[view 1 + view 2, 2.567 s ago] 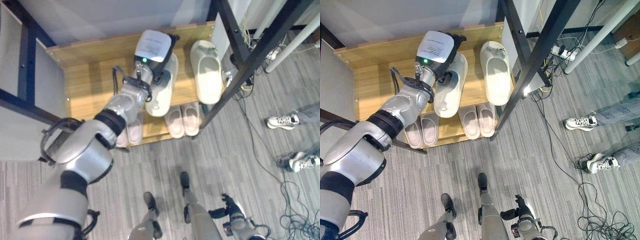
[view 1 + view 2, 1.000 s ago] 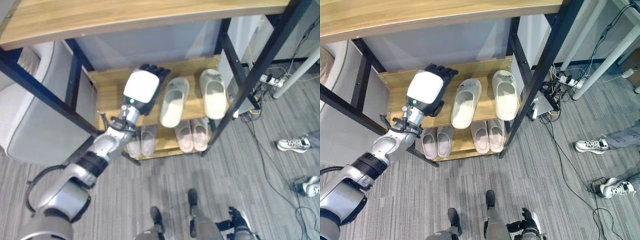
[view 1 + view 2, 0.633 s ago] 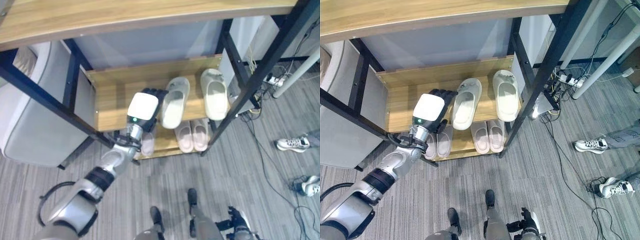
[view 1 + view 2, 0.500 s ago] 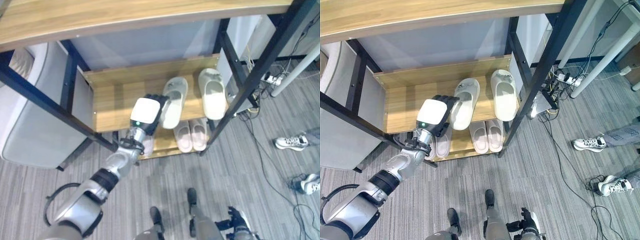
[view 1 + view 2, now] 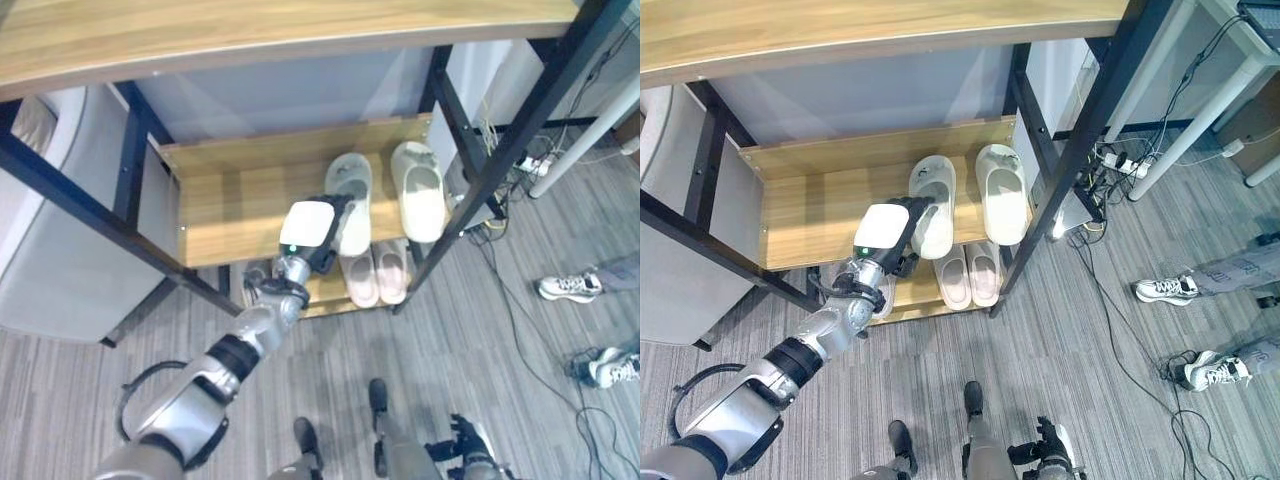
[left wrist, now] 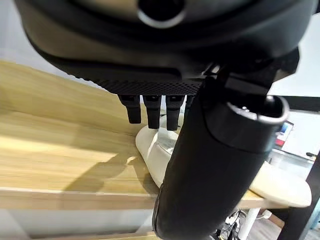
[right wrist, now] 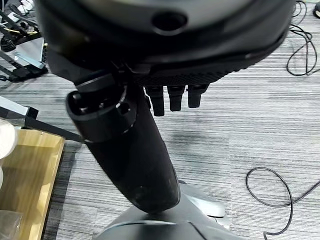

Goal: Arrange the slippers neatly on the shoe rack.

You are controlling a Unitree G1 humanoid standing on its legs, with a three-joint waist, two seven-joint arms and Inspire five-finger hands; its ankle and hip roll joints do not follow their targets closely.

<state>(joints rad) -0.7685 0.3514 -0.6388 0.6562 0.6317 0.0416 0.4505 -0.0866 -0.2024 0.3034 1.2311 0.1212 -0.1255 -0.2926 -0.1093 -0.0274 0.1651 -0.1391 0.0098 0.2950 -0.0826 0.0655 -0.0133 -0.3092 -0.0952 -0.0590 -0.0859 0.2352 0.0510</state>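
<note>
**A:** Start with the head views. Where is the left arm?

**B:** It reaches up from the lower left toward the shoe rack (image 5: 215, 205). The left hand (image 5: 312, 228) hangs over the front edge of the middle shelf, its white-backed top facing up and its dark fingers reaching to the middle of the left cream slipper (image 5: 349, 198). From above I cannot tell whether the fingers touch it.

**A:** And the slippers themselves?

**B:** Two cream ones lie on the middle shelf, side by side, toes toward the back. The right cream slipper (image 5: 417, 201) lies straight, near the rack's black post; the left one is angled slightly. On the bottom shelf a pink pair (image 5: 375, 272) sits together, just below the cream ones.

**A:** The left wrist view?

**B:** The fingers (image 6: 148, 109) hang straight and loose in a row, the thumb (image 6: 215, 165) stands out thick in front, and nothing is between them. Past the fingertips is the cream slipper, right against them, lying on the wooden shelf.

**A:** The right side?

**B:** The right hand (image 7: 150, 95) hangs low over grey striped carpet (image 7: 260, 125), fingers straight and relaxed, holding nothing. A corner of wooden board shows at the edge.

**A:** Anything else around?

**B:** A person's white trainers (image 5: 565, 288) stand on the carpet, well off to the right of the rack.
</note>
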